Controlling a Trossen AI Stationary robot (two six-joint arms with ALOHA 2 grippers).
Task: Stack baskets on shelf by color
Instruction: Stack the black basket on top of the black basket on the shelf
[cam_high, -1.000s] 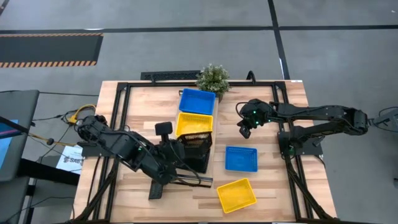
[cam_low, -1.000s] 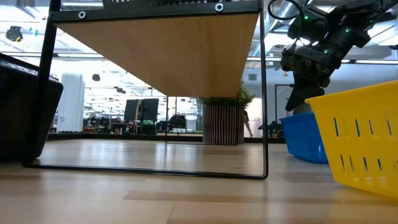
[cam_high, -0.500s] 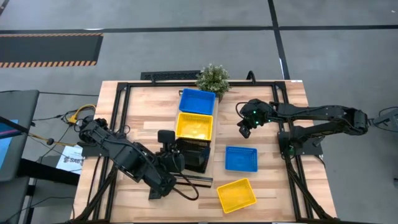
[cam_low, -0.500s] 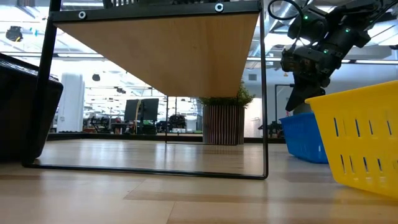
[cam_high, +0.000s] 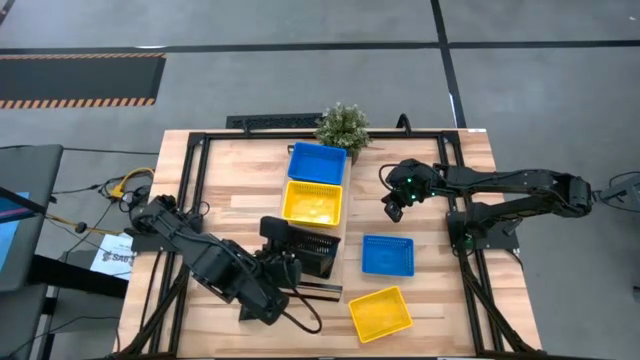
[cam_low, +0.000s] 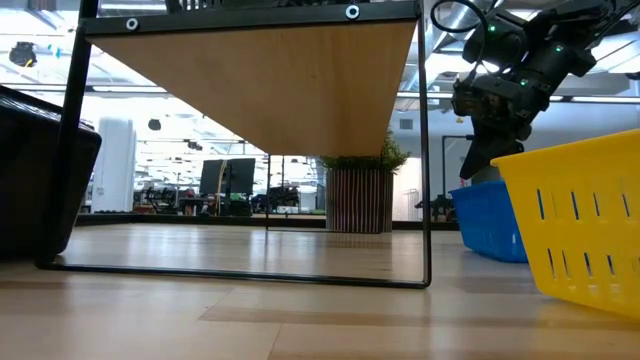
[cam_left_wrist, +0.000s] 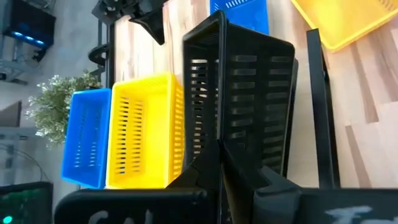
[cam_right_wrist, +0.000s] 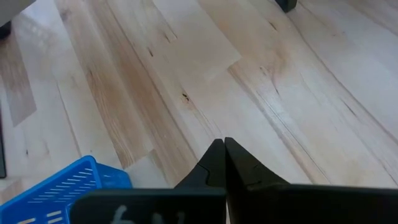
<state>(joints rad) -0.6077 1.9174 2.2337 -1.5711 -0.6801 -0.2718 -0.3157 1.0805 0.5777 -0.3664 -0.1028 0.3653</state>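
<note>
My left gripper (cam_left_wrist: 219, 152) is clamped on the black basket's (cam_left_wrist: 245, 112) rim, holding it at the shelf (cam_high: 345, 215) end farthest from the potted plant (cam_high: 342, 125). The yellow basket (cam_high: 312, 202) and blue basket (cam_high: 317, 163) sit on the shelf nearer the plant. My right gripper (cam_right_wrist: 222, 149), fingers pressed together, hovers above the wooden tabletop (cam_right_wrist: 205, 74) beside the shelf.

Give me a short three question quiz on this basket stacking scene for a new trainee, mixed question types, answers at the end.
1. True or false: the right end effector holds a basket.
2. Which colour of basket does the left end effector grip? A blue, B yellow, C black.
3. How many baskets lie on the tabletop, off the shelf?

Key:
1. False; it hovers shut and empty.
2. C, the black basket.
3. Two: a blue basket and a yellow basket.
</note>
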